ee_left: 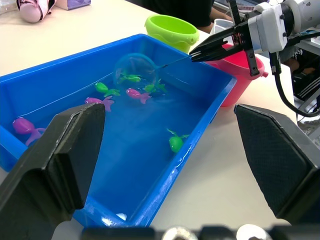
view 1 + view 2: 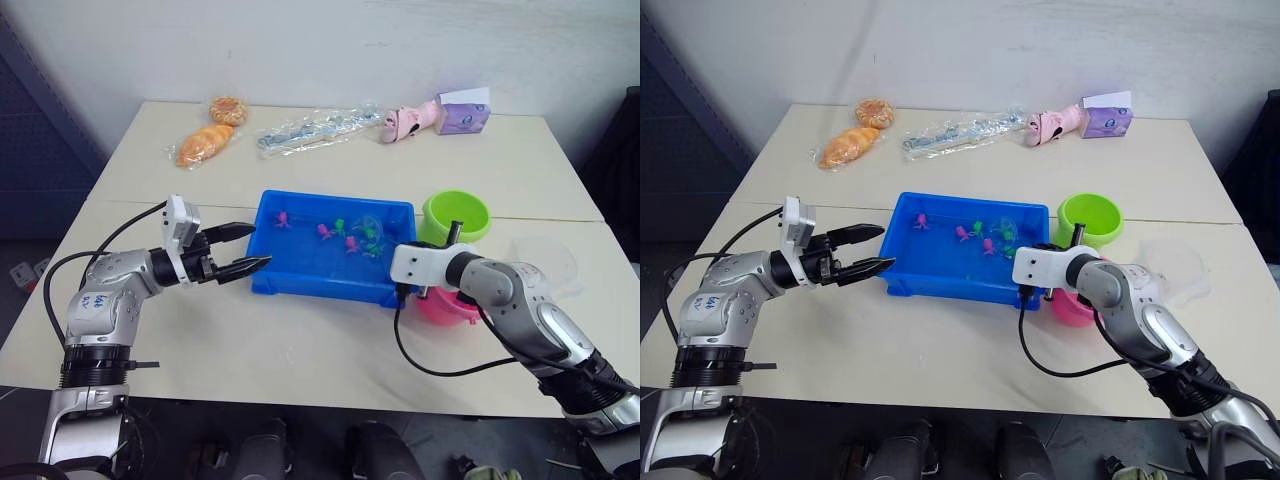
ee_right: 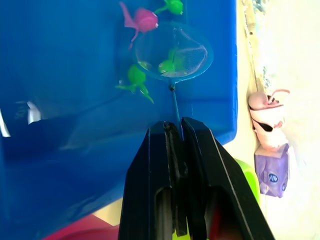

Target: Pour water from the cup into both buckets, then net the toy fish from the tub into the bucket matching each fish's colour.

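Note:
The blue tub (image 2: 300, 268) sits mid-table with water and several toy fish, pink (image 2: 283, 220) and green (image 1: 175, 143). My right gripper (image 3: 175, 127) is shut on the thin handle of the net (image 3: 173, 52). The net's hoop is down in the tub's right end with a green fish (image 3: 166, 65) inside its ring. The green bucket (image 2: 457, 215) stands right of the tub. Nearer me, the pink bucket (image 1: 240, 75) is partly hidden by my right arm. The clear cup (image 2: 548, 262) sits further right. My left gripper (image 2: 260, 245) is open beside the tub's left end, holding nothing.
At the table's far side lie two bread rolls (image 2: 205, 145), a clear plastic packet (image 2: 320, 130), a pink toy shoe (image 2: 410, 120) and a purple box (image 2: 462, 115). Bare tabletop lies in front of the tub. A cable (image 2: 400, 340) hangs from my right wrist.

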Robot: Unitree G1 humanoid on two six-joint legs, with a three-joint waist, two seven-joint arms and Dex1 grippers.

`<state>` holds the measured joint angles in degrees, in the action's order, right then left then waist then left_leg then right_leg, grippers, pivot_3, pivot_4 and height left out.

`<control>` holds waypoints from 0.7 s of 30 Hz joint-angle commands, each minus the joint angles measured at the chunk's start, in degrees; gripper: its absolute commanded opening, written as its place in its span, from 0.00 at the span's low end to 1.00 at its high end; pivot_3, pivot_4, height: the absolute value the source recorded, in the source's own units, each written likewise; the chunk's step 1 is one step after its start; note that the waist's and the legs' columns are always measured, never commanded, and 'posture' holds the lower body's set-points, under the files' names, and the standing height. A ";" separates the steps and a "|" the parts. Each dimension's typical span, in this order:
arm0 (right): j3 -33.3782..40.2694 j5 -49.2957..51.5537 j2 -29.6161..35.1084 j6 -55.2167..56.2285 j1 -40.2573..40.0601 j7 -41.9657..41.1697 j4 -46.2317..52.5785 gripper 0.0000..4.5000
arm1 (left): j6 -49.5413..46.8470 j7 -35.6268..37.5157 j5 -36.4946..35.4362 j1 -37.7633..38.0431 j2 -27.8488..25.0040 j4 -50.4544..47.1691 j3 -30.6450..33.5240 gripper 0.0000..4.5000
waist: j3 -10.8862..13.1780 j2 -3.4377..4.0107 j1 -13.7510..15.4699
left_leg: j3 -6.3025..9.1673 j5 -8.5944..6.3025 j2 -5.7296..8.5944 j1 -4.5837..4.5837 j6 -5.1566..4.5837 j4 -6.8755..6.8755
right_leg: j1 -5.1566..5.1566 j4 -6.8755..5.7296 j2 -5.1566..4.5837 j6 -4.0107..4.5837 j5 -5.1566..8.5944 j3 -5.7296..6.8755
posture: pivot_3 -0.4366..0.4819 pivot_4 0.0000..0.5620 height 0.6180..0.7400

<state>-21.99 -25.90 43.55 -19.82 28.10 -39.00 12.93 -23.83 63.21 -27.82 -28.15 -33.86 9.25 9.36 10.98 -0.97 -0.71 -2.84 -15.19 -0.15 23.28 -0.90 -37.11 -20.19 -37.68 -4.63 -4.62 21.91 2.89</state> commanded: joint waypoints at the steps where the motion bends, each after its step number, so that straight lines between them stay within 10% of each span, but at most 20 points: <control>1: 3.08 2.82 -2.76 -2.97 0.06 -2.15 3.57 0.00 | 0.11 0.02 -1.34 0.42 -0.43 -2.50 0.52 0.99 | 0.00 0.00 -0.10 | 0.00 0.00 0.00 0.00 0.00 -0.01 | 0.00 0.00 0.00 0.00 0.00 0.00 | 0.48 0.27 1.00; 21: 37.83 41.55 -4.39 -34.76 -13.94 -15.60 29.53 0.00 | -0.22 3.75 -1.45 -2.77 -2.23 -1.99 -1.15 0.99 | 0.00 0.00 0.59 | 0.04 -0.04 0.00 0.01 -0.07 0.07 | 0.04 0.08 -0.02 0.00 0.00 -0.01 | 0.48 0.27 1.00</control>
<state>11.36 12.36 38.55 -55.12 14.94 -53.65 38.81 -24.31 66.17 -27.90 -29.57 -36.07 8.91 8.21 10.98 -0.97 -0.12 -2.80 -15.24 -0.14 23.28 -0.98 -37.03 -20.15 -37.59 -4.66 -4.62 21.90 2.89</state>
